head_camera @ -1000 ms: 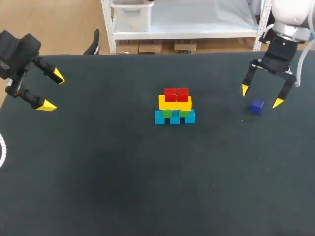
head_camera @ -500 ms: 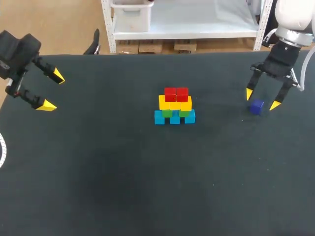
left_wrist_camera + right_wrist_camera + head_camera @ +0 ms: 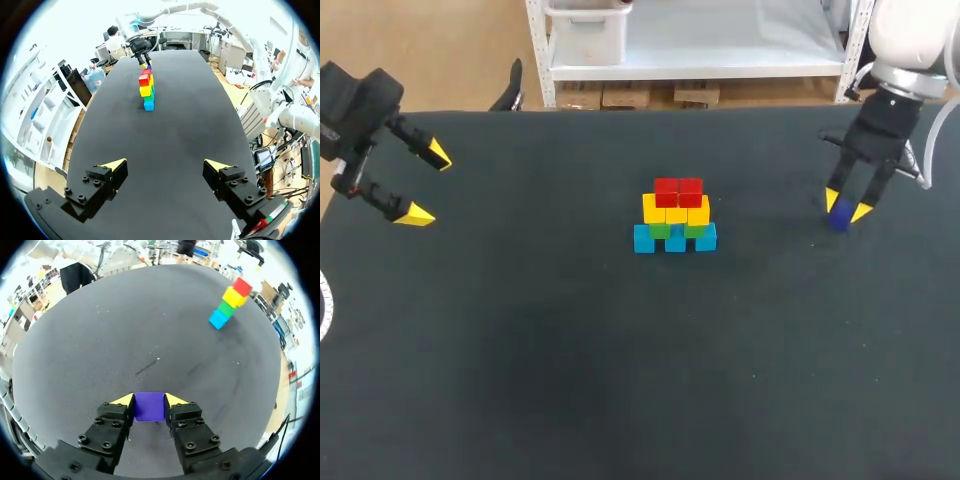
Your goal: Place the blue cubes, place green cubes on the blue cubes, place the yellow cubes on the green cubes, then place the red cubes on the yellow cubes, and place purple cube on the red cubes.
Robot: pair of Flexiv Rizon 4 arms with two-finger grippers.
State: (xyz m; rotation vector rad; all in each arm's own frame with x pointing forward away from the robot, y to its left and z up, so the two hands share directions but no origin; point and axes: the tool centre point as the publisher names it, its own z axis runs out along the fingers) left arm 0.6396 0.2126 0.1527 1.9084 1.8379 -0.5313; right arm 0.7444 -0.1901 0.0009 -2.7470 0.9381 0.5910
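A stepped stack (image 3: 675,215) stands mid-table: blue cubes (image 3: 675,239) at the bottom, then green (image 3: 660,230), yellow (image 3: 676,211) and red cubes (image 3: 678,191) on top. At the far right the purple cube (image 3: 838,218) rests on the table between the yellow tips of my right gripper (image 3: 846,206). In the right wrist view both fingers press the purple cube (image 3: 149,406) from two sides, so the right gripper (image 3: 149,401) is shut on it; the stack (image 3: 229,302) shows far ahead. My left gripper (image 3: 426,183) hangs open at the far left, empty (image 3: 165,169).
The black table (image 3: 570,350) is bare around the stack, with wide room in front. Its far edge (image 3: 670,108) runs just behind both grippers.
My right gripper came down over the purple cube and its fingers drew together onto it. The left arm and the stack stayed still.
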